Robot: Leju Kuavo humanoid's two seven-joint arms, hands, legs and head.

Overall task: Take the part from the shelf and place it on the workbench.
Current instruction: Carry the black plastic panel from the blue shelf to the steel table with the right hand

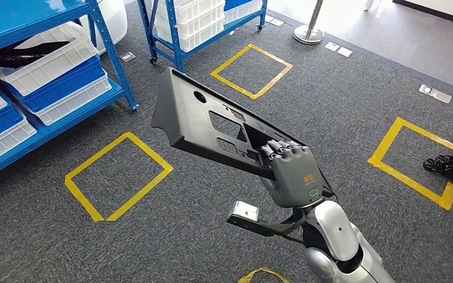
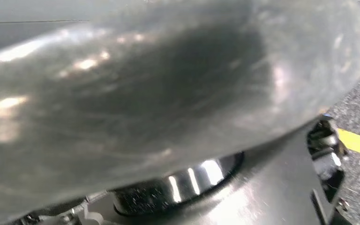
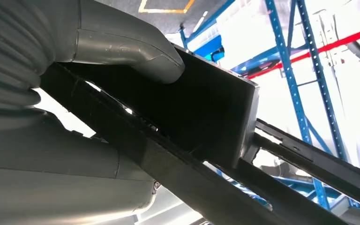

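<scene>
The right hand (image 1: 292,174) is gripping one dark plastic part (image 1: 206,127) at its lower right end, fingers curled over its edge, holding it above the carpet at frame centre. Its silver arm is rising from the lower right, wrist bent upward. Two blue shelves (image 1: 65,88) are standing along the upper left; the left hand's state cannot be told.

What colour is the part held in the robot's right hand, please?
Black or very dark grey; the part in the right hand shows best in the head view.
</scene>
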